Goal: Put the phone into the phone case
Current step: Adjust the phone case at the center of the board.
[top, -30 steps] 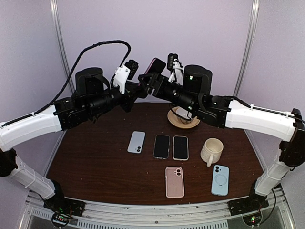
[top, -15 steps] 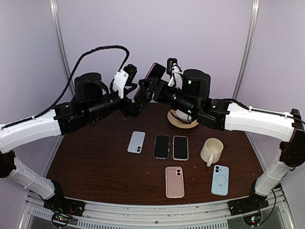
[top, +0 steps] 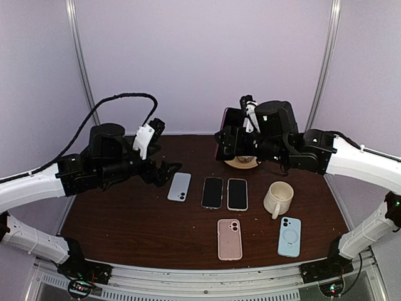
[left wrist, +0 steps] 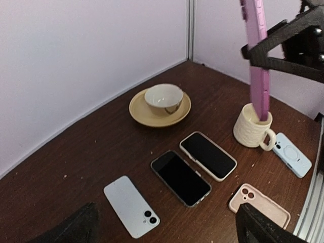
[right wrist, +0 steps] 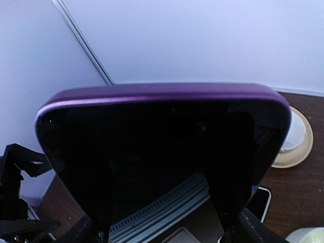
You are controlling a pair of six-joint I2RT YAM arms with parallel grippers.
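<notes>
My right gripper (top: 227, 142) is shut on a phone in a purple phone case (top: 222, 133), held upright on its edge above the back of the table. In the right wrist view its dark glossy screen (right wrist: 162, 152) fills the frame between my fingers, with the purple rim along the top. The left wrist view shows it as a thin purple slab (left wrist: 258, 61). My left gripper (top: 166, 174) hangs open and empty lower to the left, above a pale blue phone (top: 180, 187) lying face down. In its own view the left gripper (left wrist: 169, 234) shows only dark fingertips at the bottom corners.
Two phones lie screen up, one dark-edged (top: 212, 192) and one in a white case (top: 237, 194). A pink case (top: 230, 239) and a light blue case (top: 289, 236) lie near the front. A cream mug (top: 278, 198) stands at the right. A saucer with a cup (top: 242, 163) is at the back.
My left gripper has opened, let go of the purple phone and dropped down to the left. The right arm has carried the phone to the right and turned it more upright.
</notes>
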